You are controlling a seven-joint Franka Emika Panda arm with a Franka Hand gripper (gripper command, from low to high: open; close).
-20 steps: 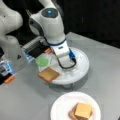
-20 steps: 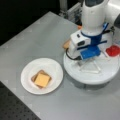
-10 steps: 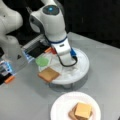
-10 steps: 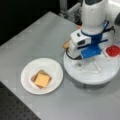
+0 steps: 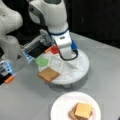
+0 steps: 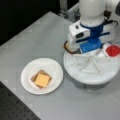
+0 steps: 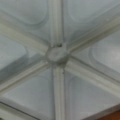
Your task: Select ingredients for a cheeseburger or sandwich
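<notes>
Nearest, a white plate (image 5: 58,110) sits on the grey table (image 5: 22,100), at the bottom in a front view and at the lower left in a front view (image 6: 27,75). On it lies a started sandwich: a yellow-orange cheese square (image 5: 83,110) on top of a tan-brown toast square (image 5: 71,115), with a darker layer just showing at the edge between them; the same stack shows in a front view with the cheese (image 6: 42,80) over the toast (image 6: 34,77). Behind the plate, and apart from it, stands a round white divided tray (image 5: 82,71) on a raised base, its ribs meeting at a central hub (image 7: 57,54). Held in the tray: a second toast square (image 5: 49,74) at the near left rim, overhanging the edge; a green leaf piece (image 5: 41,61) just behind it; a red disc (image 5: 54,50) further back, seen also at a front view's right (image 6: 113,50). The gripper (image 5: 67,55) hangs over the middle of the tray, low and close to the ribs, its white and blue body hiding the fingertips; whether the claw is spread or pressed together cannot be told, and nothing is seen held in it. In the wrist view only the tray's hub, ribs and bare compartments appear, with a sliver of brown at the lower right corner. Furthest back, the arm's white base (image 5: 10,37) stands at a front view's left.
</notes>
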